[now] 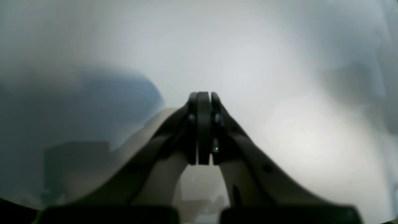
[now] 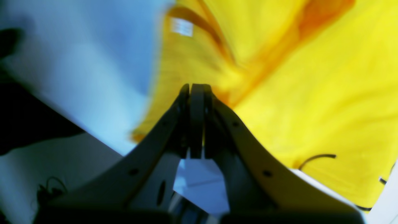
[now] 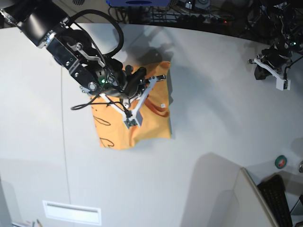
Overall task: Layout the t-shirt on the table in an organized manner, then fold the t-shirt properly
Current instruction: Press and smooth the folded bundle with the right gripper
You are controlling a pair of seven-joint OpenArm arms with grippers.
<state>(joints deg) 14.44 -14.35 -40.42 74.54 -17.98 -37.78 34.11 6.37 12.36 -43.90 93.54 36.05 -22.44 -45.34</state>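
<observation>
Base view: t-shirt point(image 3: 142, 124) bunched, collar pointing right; both claws closed, the left one empty.

- Large flat white tabletop point(image 3: 199, 109), thin dark seam line point(image 3: 63, 142) running down its left part.
- Orange-yellow cotton t-shirt point(image 3: 151, 124), bunched and partly folded, lies on it right of the seam, black script showing at the lower left edge.

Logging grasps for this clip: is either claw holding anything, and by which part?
Right claw is shut over the t-shirt near its collar; an actual pinch cannot be told. Left claw is shut, empty.
</observation>
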